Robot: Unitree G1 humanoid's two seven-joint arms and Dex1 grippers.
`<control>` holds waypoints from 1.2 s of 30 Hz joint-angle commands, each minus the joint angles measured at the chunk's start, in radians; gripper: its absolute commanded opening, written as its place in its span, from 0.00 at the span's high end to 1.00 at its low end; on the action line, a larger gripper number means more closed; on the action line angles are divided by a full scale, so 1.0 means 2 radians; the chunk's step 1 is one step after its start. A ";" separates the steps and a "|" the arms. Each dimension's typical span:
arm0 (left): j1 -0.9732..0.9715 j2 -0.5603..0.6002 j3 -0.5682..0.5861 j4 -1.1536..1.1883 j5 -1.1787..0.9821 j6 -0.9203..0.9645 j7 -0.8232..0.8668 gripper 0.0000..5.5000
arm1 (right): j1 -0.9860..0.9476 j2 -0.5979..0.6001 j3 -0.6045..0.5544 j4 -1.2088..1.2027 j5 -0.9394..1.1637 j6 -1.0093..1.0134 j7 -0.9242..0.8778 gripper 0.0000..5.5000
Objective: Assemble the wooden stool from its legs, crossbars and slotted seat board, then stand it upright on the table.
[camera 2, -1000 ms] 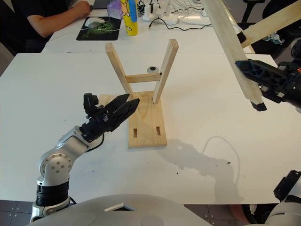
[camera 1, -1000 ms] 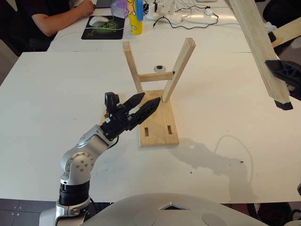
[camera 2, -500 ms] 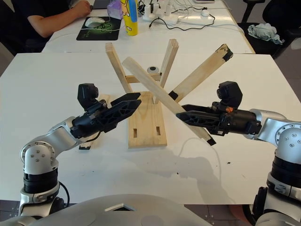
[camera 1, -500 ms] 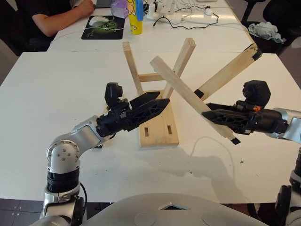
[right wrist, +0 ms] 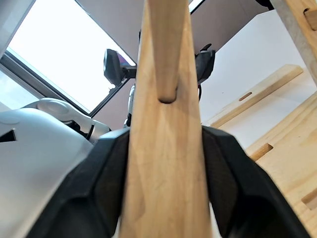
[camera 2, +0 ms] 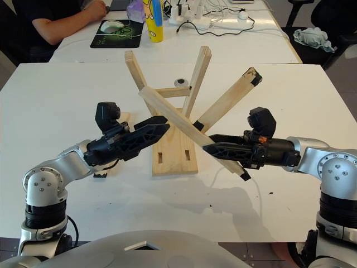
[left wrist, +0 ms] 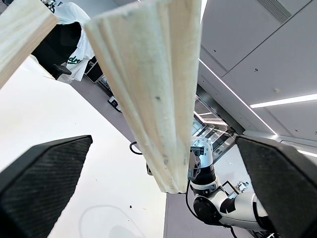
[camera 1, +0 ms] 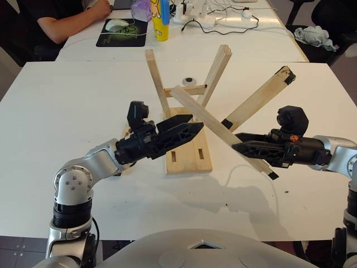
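my right claw [camera 1: 239, 148] is pinching the second leg frame [camera 1: 206, 114]. a second ago it hung high off to my right; now it has come down but still hangs well above the slotted seat board [camera 1: 189, 161]. my left claw [camera 1: 195, 123] has risen from beside the board and is spread around the frame's free end, not closed. beyond both claws the first leg pair [camera 1: 213, 78] stands in the board. the near slots look unfilled, so seating is probably next.

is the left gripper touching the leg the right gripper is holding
Apart. The left wrist view shows the leg between the left gripper's open fingers, with a clear gap on each side.
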 commanded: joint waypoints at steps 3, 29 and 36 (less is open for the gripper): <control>0.001 0.007 -0.007 0.003 -0.002 0.004 0.007 0.02 | 0.004 -0.012 0.016 -0.011 -0.003 -0.013 0.009 0.62; 0.007 0.015 -0.016 -0.006 -0.015 0.006 0.003 0.62 | 0.017 -0.022 0.041 0.003 -0.011 -0.033 0.026 0.62; 0.007 0.017 -0.016 -0.005 0.005 -0.004 0.000 0.62 | 0.011 -0.013 0.055 0.008 -0.045 -0.058 0.018 0.62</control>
